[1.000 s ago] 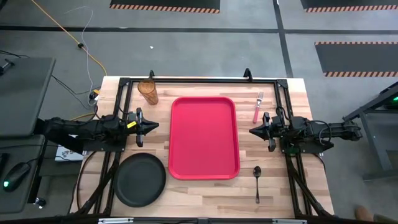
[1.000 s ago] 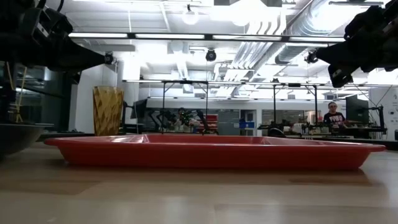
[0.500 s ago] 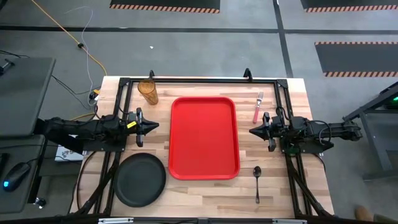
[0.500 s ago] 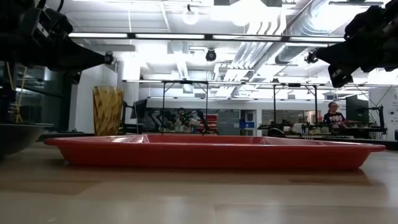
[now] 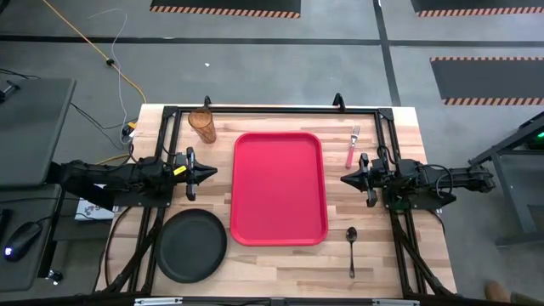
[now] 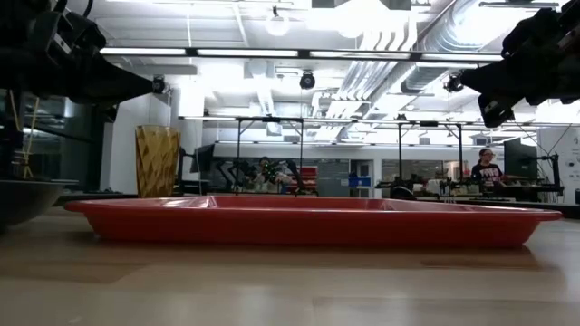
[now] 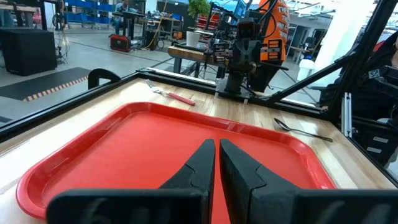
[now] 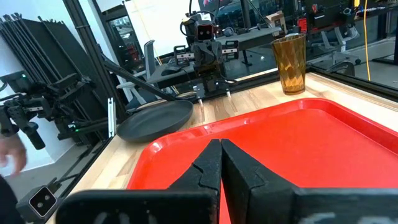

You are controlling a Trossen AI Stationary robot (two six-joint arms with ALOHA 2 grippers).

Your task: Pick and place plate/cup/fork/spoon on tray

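The red tray (image 5: 280, 187) lies in the middle of the table with nothing on it. The black plate (image 5: 190, 245) rests on the table at the near left. The amber cup (image 5: 202, 124) stands upright at the far left. The pink-handled fork (image 5: 351, 146) lies at the far right, and the dark spoon (image 5: 351, 246) lies at the near right. My left gripper (image 5: 214, 171) is shut and empty, held above the table just left of the tray. My right gripper (image 5: 343, 180) is shut and empty, held just right of the tray.
A black metal frame (image 5: 272, 110) runs along the table's far edge and down both sides. In the right wrist view a blurred hand (image 8: 11, 157) shows off the table's left side. A person (image 6: 485, 167) stands far back in the room.
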